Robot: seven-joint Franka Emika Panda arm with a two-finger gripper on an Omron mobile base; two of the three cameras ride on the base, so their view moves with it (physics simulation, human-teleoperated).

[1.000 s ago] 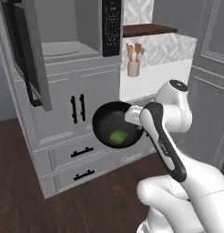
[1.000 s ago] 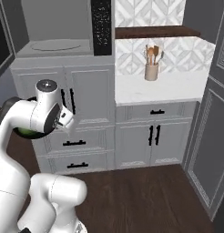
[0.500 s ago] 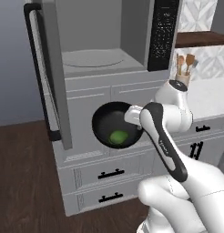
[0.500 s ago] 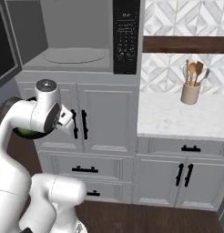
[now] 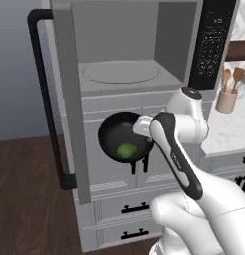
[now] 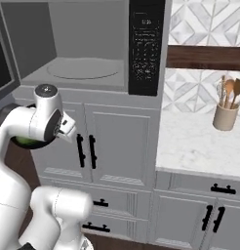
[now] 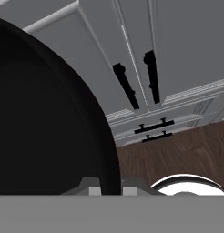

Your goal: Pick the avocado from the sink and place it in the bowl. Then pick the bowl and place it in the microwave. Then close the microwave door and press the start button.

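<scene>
Below the open grey microwave (image 5: 129,55), the end effector (image 5: 144,130) is clamped on the rim of the glossy black bowl (image 5: 119,137) carrying the small green avocado (image 5: 126,150), which could roll out if the bowl tips while lifting.

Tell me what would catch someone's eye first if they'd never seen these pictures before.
Probably the glossy black bowl held up in mid-air in front of the cabinet doors, with the bright green avocado lying in it; the white arm's gripper has its jaws shut on the bowl's rim. Just above, the microwave gapes open with a bare turntable, and the microwave door is swung out to the left, black bar handle outward.
</scene>
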